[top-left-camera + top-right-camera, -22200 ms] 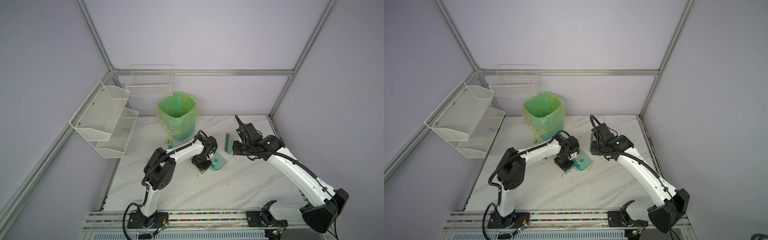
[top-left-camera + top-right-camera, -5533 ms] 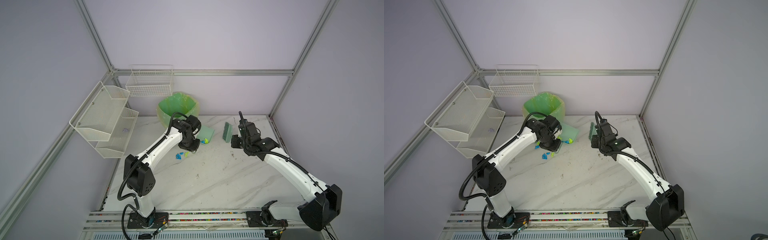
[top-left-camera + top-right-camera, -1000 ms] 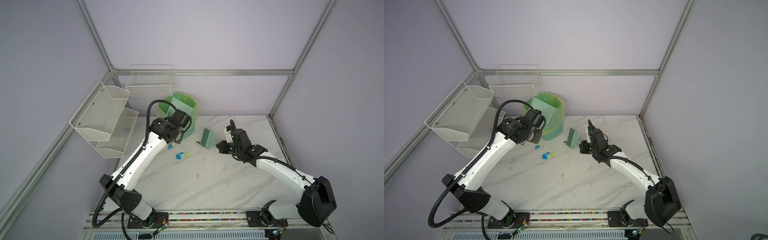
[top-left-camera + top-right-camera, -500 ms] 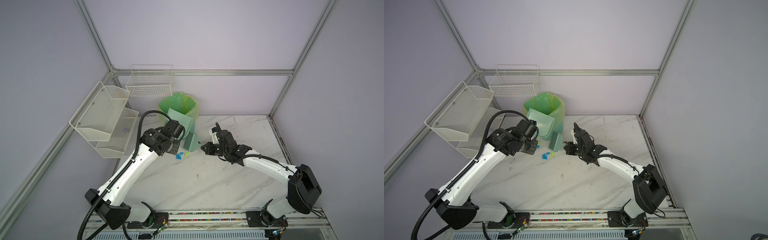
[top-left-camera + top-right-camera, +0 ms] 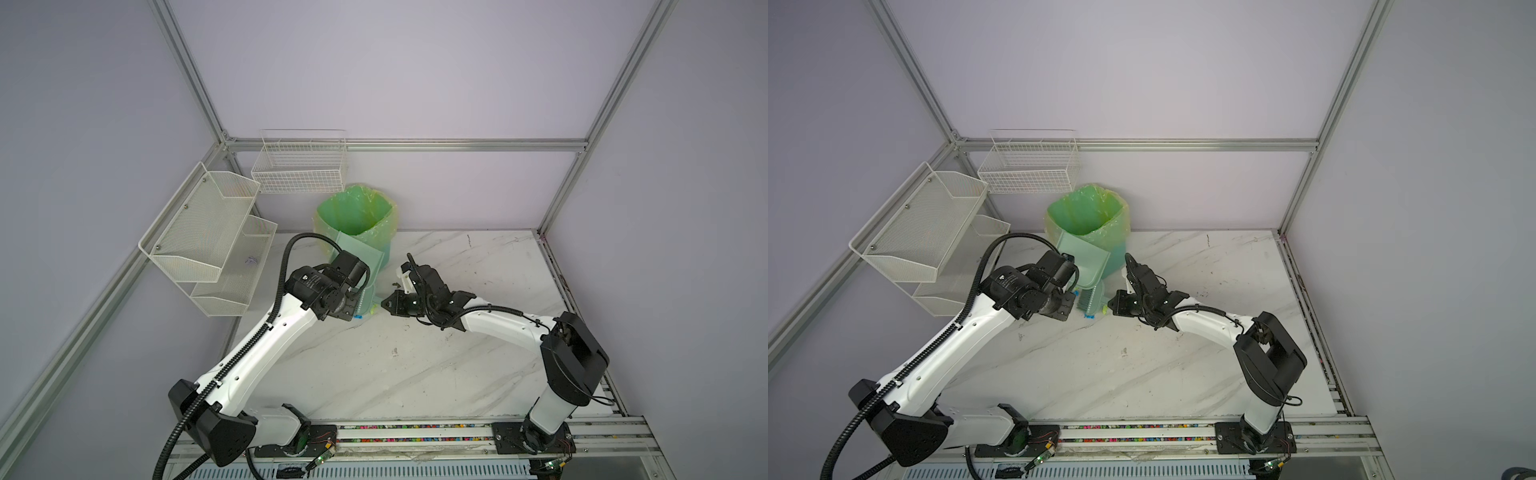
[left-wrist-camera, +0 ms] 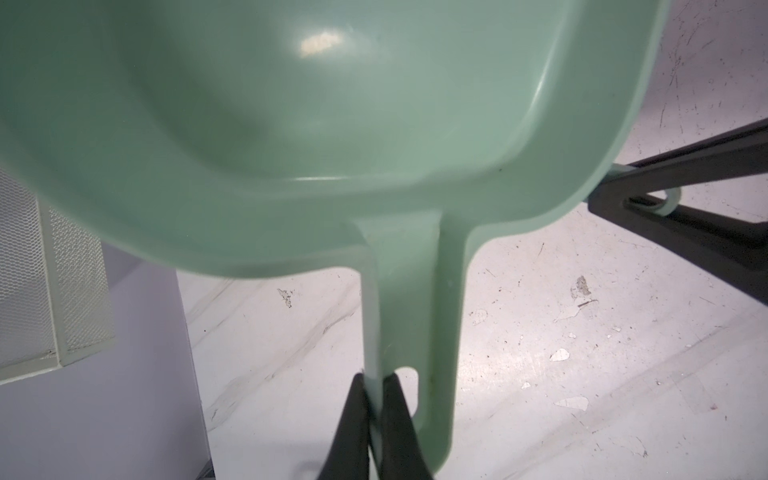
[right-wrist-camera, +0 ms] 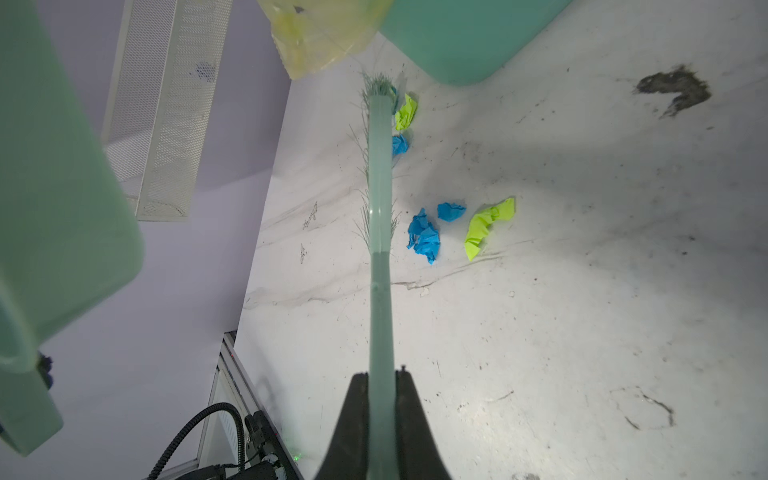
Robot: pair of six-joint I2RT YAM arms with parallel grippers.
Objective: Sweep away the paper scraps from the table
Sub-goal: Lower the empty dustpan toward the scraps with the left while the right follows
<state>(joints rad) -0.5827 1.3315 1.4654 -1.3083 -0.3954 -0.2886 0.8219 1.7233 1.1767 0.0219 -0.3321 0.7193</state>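
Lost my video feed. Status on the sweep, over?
Left gripper shut on dustpan, held aloft. Right gripper shut on brush. Paper scraps loose on table beside it. Bin close behind.

Left hand point(image 6: 375, 382) clamped tight, arm stretched forward; right hand point(image 7: 380, 376) clamped tight, forearm low, reaching leftward.

White marble-patterned counter point(image 5: 436, 374), grey-veined, with aluminium rail edges and a scuffed surface. Crumpled bright blue and lime-green paper scraps point(image 7: 424, 237) lie loose on it, near a teal plastic bin point(image 7: 457, 33) with a yellow-green liner standing towards the back. Dark smear point(image 7: 675, 89) close by.
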